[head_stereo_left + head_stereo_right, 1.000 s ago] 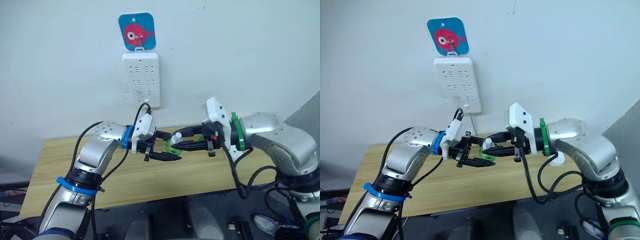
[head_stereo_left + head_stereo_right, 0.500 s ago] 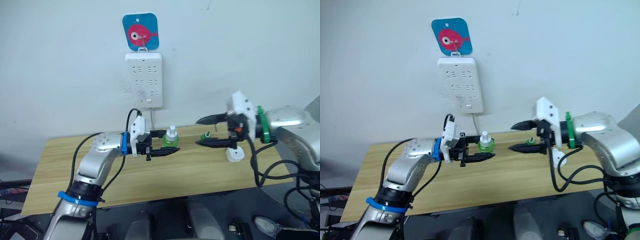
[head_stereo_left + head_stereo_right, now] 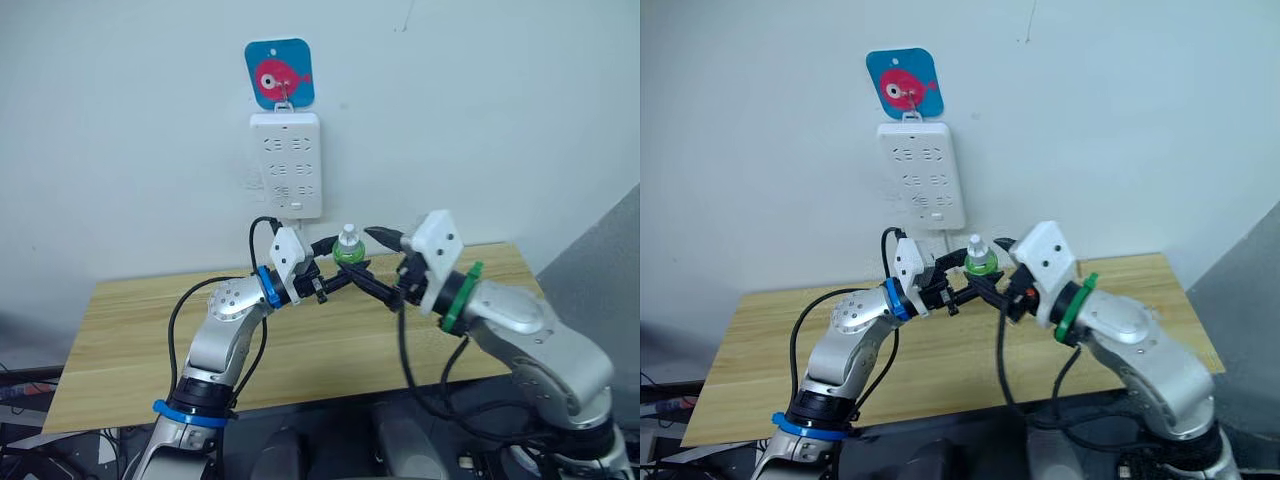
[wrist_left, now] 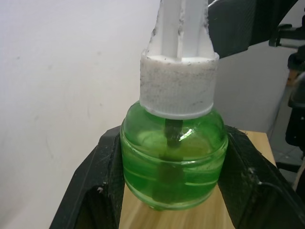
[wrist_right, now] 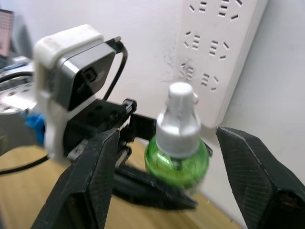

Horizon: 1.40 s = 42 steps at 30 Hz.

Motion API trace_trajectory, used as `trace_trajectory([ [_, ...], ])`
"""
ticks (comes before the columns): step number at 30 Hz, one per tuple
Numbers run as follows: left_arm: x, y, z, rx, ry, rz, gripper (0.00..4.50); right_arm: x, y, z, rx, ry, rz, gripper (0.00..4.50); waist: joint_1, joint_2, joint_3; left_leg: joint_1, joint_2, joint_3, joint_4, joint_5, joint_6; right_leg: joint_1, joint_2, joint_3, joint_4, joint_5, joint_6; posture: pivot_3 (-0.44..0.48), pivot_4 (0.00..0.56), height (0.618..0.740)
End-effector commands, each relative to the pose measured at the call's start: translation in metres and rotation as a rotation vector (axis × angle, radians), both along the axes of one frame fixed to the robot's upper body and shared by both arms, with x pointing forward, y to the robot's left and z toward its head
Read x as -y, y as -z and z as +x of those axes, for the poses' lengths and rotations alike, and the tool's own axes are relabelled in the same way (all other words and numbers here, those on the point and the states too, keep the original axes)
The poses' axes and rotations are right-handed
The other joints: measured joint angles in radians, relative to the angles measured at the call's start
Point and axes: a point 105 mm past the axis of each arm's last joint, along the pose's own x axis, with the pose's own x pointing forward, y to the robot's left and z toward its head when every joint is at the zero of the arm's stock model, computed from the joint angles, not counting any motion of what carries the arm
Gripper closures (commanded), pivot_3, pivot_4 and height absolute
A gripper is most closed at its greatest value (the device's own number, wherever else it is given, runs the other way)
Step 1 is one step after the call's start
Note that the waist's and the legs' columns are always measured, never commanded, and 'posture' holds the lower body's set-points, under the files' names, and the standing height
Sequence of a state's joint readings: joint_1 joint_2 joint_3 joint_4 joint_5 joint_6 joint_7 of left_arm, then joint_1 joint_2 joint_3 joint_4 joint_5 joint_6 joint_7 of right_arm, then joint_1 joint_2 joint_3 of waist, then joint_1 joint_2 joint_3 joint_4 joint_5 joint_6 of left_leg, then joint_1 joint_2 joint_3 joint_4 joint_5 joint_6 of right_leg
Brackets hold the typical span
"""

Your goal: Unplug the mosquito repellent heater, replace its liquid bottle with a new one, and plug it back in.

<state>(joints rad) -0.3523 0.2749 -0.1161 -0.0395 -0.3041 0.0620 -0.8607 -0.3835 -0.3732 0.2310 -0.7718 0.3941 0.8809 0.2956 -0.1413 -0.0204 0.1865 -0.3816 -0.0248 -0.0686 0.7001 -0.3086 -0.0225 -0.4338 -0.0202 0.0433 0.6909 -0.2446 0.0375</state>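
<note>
Left tool [image 3: 340, 272] clamps the green bottle [image 3: 347, 246] upright above the tabletop [image 3: 120, 320] — right tool [image 3: 382, 262] spread wide, its 2 fingers [image 5: 88, 181] flanking the bottle without touching, just below the power strip [image 3: 287, 165] on the wall.

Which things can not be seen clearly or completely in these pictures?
- Green liquid bottle with white cap: its wick top is cut by the left wrist view's edge; the left gripper covers its sides.
- White multi-socket strip: cut off by the right wrist view's edge.
- Wooden table: both arms cover part of it in the eye views.
- Right gripper: open around the bottle; contact cannot be told.
</note>
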Motion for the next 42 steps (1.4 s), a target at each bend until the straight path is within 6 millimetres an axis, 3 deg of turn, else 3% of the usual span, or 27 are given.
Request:
trace_trajectory([
  [1, 0.003, -0.01, -0.001, 0.058, 0.007, -0.01, 2.25, 0.001, -0.009, 0.008, 0.064, 0.054, 0.012, 1.14, 0.001, 0.0, -0.001, 0.0, 0.0, -0.001, 0.0, 0.0, 0.0, 0.0, 0.0, 0.0, -0.001, 0.0, 0.0, -0.21, 0.137, 0.73],
  [5, 0.003, -0.009, -0.003, 0.058, 0.015, -0.012, 2.25, 0.002, -0.012, 0.013, 0.078, 0.069, 0.031, 1.14, -0.001, 0.0, -0.002, 0.0, 0.0, 0.0, 0.0, 0.0, 0.0, 0.0, 0.0, 0.0, -0.002, 0.0, 0.0, -0.206, 0.132, 0.73],
  [12, 0.003, -0.009, -0.009, 0.07, 0.042, -0.002, 2.25, 0.0, -0.011, 0.006, 0.06, -0.024, 0.019, 3.45, -0.001, 0.0, -0.003, 0.0, 0.0, -0.001, 0.0, 0.0, 0.0, 0.001, 0.0, -0.001, -0.001, 0.0, 0.0, -0.2, 0.131, 0.73],
  [17, 0.004, -0.007, -0.025, 0.062, 0.167, 0.045, 2.25, -0.004, -0.013, -0.011, 0.058, -0.276, -0.051, 3.44, -0.002, 0.0, -0.003, 0.0, 0.0, -0.001, 0.0, 0.0, 0.0, 0.001, 0.001, -0.001, -0.002, 0.0, 0.0, -0.211, 0.136, 0.73],
  [22, -0.003, -0.001, -0.059, 0.075, 0.424, 0.167, 2.25, 0.011, -0.014, -0.019, 0.008, -0.637, -0.255, 3.44, -0.007, 0.001, -0.003, 0.003, 0.001, -0.001, -0.001, 0.0, 0.001, 0.006, 0.002, -0.004, -0.006, 0.0, 0.0, -0.2, 0.132, 0.73],
  [27, -0.006, -0.008, -0.058, 0.091, 0.453, 0.171, 2.25, 0.02, 0.0, -0.017, -0.099, -0.752, -0.332, 3.44, 0.0, 0.0, -0.003, 0.013, 0.002, -0.003, -0.003, -0.001, 0.002, 0.018, 0.003, -0.005, -0.011, 0.0, 0.0, -0.177, 0.133, 0.73],
  [32, -0.003, -0.014, -0.059, 0.1, 0.437, 0.14, 2.25, 0.027, -0.004, -0.004, -0.061, -0.682, -0.304, 1.69, 0.003, 0.0, -0.003, 0.014, 0.001, -0.003, -0.003, -0.001, 0.002, 0.019, 0.002, -0.002, -0.011, 0.0, 0.0, -0.183, 0.136, 0.73],
  [35, -0.004, -0.014, -0.057, 0.086, 0.389, 0.11, 2.25, 0.048, -0.005, 0.005, -0.038, -0.58, -0.326, 0.65, 0.003, 0.0, -0.003, 0.014, 0.001, -0.003, -0.003, -0.001, 0.002, 0.019, 0.002, -0.003, -0.011, 0.0, 0.0, -0.191, 0.135, 0.73],
  [39, -0.006, -0.011, -0.05, 0.074, 0.288, 0.068, 2.25, 0.087, 0.003, -0.001, -0.061, -0.429, -0.362, 0.63, 0.015, 0.0, -0.003, 0.014, 0.001, -0.004, -0.003, -0.001, 0.002, 0.02, 0.001, -0.003, -0.012, 0.0, 0.0, -0.197, 0.138, 0.73],
  [42, -0.004, -0.009, -0.047, 0.056, 0.264, 0.057, 2.25, 0.082, 0.0, -0.018, -0.034, -0.382, -0.305, 0.63, 0.019, 0.0, -0.003, 0.014, 0.001, -0.003, -0.003, -0.002, 0.002, 0.019, 0.001, -0.002, -0.012, -0.001, 0.001, -0.205, 0.14, 0.73],
])
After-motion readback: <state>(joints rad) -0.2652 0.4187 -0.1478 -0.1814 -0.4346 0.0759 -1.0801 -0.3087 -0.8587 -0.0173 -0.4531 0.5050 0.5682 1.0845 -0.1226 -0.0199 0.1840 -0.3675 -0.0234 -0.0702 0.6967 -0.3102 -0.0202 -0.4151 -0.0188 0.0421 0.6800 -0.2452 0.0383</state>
